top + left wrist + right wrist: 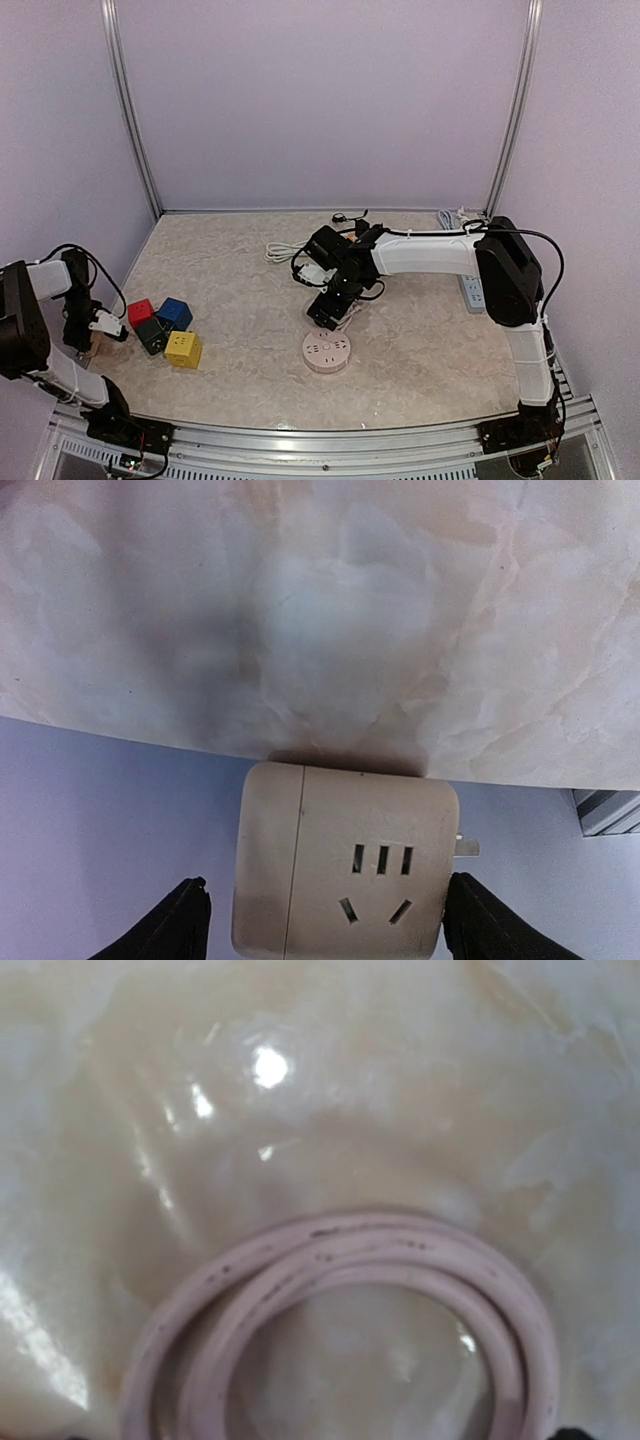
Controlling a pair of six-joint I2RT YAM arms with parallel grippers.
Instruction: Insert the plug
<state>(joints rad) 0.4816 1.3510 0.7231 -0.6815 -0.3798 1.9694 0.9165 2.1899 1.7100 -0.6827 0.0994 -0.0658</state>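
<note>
Left gripper (pixel 327 885) at the table's (pixel 420 340) left edge, fingers spread around the beige plug cube (pixel 345 860), gap on one side. Coloured cubes (pixel 165 330) nearby. Right gripper (pixel 325 318) wide open beside the round socket (pixel 327 352), over a coiled cable (pixel 350 1250).

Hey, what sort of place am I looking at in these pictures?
Most likely a robot test cell rather than a home: plain walls on aluminium posts enclose a marble-patterned table, robot arms are bolted at its near edge, and a round socket lies out.
</note>
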